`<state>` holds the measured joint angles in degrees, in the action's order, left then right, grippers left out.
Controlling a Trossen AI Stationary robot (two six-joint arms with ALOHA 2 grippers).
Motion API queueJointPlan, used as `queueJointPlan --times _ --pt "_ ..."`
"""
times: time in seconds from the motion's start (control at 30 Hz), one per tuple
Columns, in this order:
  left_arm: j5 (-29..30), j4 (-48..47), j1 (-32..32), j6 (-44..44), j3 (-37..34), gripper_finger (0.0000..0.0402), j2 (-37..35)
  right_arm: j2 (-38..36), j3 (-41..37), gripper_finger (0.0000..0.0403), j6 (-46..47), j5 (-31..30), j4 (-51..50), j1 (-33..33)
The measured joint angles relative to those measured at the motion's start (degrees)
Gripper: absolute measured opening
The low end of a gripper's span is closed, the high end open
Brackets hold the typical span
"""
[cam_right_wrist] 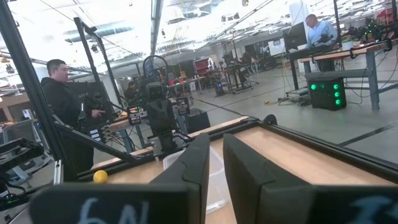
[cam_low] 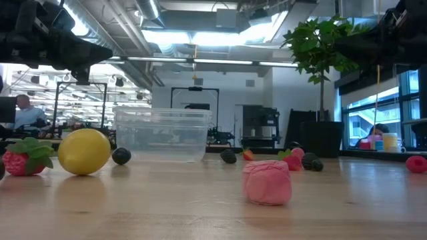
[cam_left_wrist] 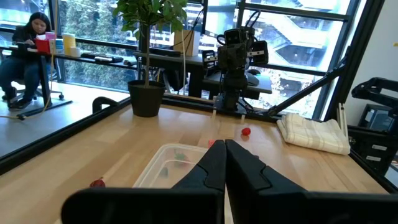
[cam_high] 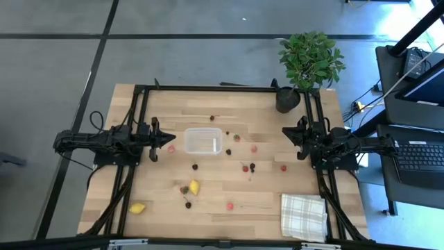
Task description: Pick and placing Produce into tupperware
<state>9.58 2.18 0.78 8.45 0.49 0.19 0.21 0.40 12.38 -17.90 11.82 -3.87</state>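
Left gripper (cam_left_wrist: 225, 163) jaws pressed together, nothing between them, hovering at the left side of the table (cam_high: 166, 198), just beside the tupperware (cam_high: 203, 141). Right gripper (cam_right_wrist: 215, 163) jaws nearly closed, a thin gap, empty too, parked at the right side, well apart from the tub.

Tupperware sits mid-table, slightly left. A small dark piece shows at its right edge; inside or just beside, can't tell.

My read: picking hasn't started, or it's between picks. Next move needs an arm to open, drop over one piece and pinch. The red berry (cam_high: 171, 148) between the left gripper and the tub looks closest.

Count from the high view: 2 lemons (cam_high: 194, 187), one front-left near the table edge; roughly 12 small red and dark pieces, some clustered, so not exact. One tub, one checked cloth (cam_high: 304, 216), one potted plant (cam_high: 307, 66).
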Motion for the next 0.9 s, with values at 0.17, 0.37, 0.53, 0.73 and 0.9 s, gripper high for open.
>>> queueJointPlan --times 0.17,0.37,0.53,0.73,0.9 --pt "-0.02 0.01 0.00 -0.01 -0.01 0.0000 0.01 0.00 0.00 0.0051 0.00 -0.01 0.01 0.01" --pt "-0.01 0.01 0.00 0.00 -0.01 0.0000 0.01 0.00 0.00 0.0051 0.00 -0.01 0.00 0.00" --pt "-0.02 0.01 0.01 -0.02 -0.01 0.0000 0.01 0.00 0.00 0.0051 0.00 0.01 0.00 0.00" --pt "-0.01 0.00 0.00 -0.02 -0.02 0.0000 0.00 0.00 0.00 0.0051 -2.10 -0.04 1.34 0.01" --pt "-0.01 0.01 0.02 -0.02 -0.02 0.0000 0.01 0.00 0.00 0.0051 -6.86 -0.04 1.83 0.01"
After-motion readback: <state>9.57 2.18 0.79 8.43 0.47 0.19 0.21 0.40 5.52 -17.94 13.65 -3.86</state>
